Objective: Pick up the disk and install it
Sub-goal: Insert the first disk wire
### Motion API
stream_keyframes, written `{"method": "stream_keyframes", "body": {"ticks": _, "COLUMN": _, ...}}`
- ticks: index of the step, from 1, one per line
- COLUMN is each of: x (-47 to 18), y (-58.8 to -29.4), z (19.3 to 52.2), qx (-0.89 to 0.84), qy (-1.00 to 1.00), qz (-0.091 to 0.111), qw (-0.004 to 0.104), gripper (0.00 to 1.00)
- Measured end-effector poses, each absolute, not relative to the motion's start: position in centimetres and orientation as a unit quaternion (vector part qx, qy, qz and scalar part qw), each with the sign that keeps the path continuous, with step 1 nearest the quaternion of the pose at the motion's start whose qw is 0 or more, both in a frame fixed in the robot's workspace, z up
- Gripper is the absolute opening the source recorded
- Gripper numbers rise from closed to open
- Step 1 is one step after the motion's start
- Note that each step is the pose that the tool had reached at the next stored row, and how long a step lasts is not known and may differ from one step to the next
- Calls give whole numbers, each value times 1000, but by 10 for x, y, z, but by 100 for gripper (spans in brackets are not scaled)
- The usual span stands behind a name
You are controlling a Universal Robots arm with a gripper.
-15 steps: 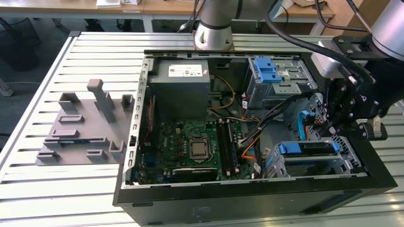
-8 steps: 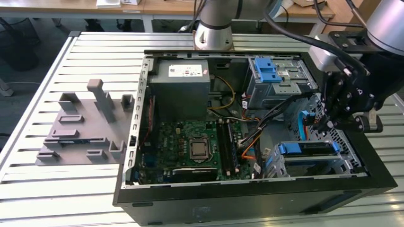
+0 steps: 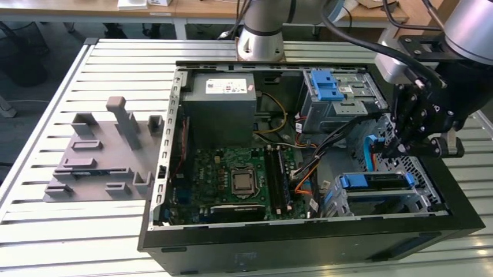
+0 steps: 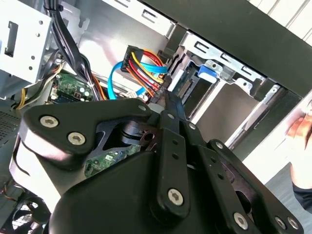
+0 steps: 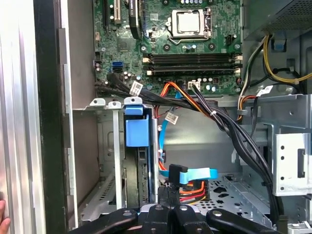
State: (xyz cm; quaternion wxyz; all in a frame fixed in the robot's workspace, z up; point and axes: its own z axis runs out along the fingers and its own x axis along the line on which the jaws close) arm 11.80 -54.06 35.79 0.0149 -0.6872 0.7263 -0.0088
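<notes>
disk (image 5: 137, 134) stands on edge in the drive bay (image 5: 105, 161) just beside the motherboard (image 5: 185, 48), blue carrier tab at the end nearer the board. it is judged seated or nearly so; how deep it sits cannot be confirmed.

hand (image 3: 396, 151) hangs at the end of the disk farther from the motherboard, close to the blue data cable (image 5: 195, 175) and the red-and-yellow power leads (image 5: 192, 191). it is clenched shut.

finding: any press on the disk is best kept straight along the bay rails and square to the carrier, light enough to feel the clips catch. the cable plugs should stay out of the path so nothing is pinched.

hazard: a person's hand (image 4: 301, 134) lies beyond the case wall (image 5: 48, 122), on the bay's side away from the motherboard. slow travel is advised.
</notes>
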Motion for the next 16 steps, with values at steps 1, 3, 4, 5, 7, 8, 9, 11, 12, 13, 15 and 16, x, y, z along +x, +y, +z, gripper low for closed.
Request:
{"method": "stream_keyframes", "body": {"ticks": 1, "x": 118, "y": -540, "z": 358, "qx": -687, "qy": 726, "qz": -9, "qw": 15, "gripper": 11}}
{"method": "stream_keyframes", "body": {"ticks": 3, "x": 118, "y": -538, "z": 358, "qx": -687, "qy": 726, "qz": -8, "qw": 15, "gripper": 11}}
{"method": "stream_keyframes", "body": {"ticks": 4, "x": 118, "y": -538, "z": 358, "qx": -687, "qy": 726, "qz": -8, "qw": 15, "gripper": 11}}
{"method": "stream_keyframes", "body": {"ticks": 5, "x": 118, "y": -538, "z": 358, "qx": -687, "qy": 726, "qz": -8, "qw": 15, "gripper": 11}}
{"method": "stream_keyframes", "body": {"ticks": 7, "x": 118, "y": -538, "z": 358, "qx": -687, "qy": 726, "qz": -8, "qw": 15, "gripper": 11}}
{"method": "stream_keyframes", "body": {"ticks": 8, "x": 118, "y": -538, "z": 358, "qx": -687, "qy": 726, "qz": -8, "qw": 15, "gripper": 11}}
{"method": "stream_keyframes", "body": {"ticks": 9, "x": 118, "y": -538, "z": 358, "qx": -687, "qy": 726, "qz": -8, "qw": 15, "gripper": 11}}
{"method": "stream_keyframes", "body": {"ticks": 11, "x": 118, "y": -538, "z": 358, "qx": -687, "qy": 726, "qz": -9, "qw": 15, "gripper": 11}}
{"method": "stream_keyframes", "body": {"ticks": 12, "x": 118, "y": -538, "z": 358, "qx": -687, "qy": 726, "qz": -9, "qw": 16, "gripper": 18}}
{"method": "stream_keyframes", "body": {"ticks": 13, "x": 118, "y": -538, "z": 357, "qx": -687, "qy": 726, "qz": -9, "qw": 16, "gripper": 18}}
{"method": "stream_keyframes", "body": {"ticks": 15, "x": 118, "y": -538, "z": 357, "qx": -687, "qy": 726, "qz": -10, "qw": 17, "gripper": 18}}
{"method": "stream_keyframes", "body": {"ticks": 16, "x": 118, "y": -538, "z": 356, "qx": -687, "qy": 726, "qz": -10, "qw": 17, "gripper": 18}}
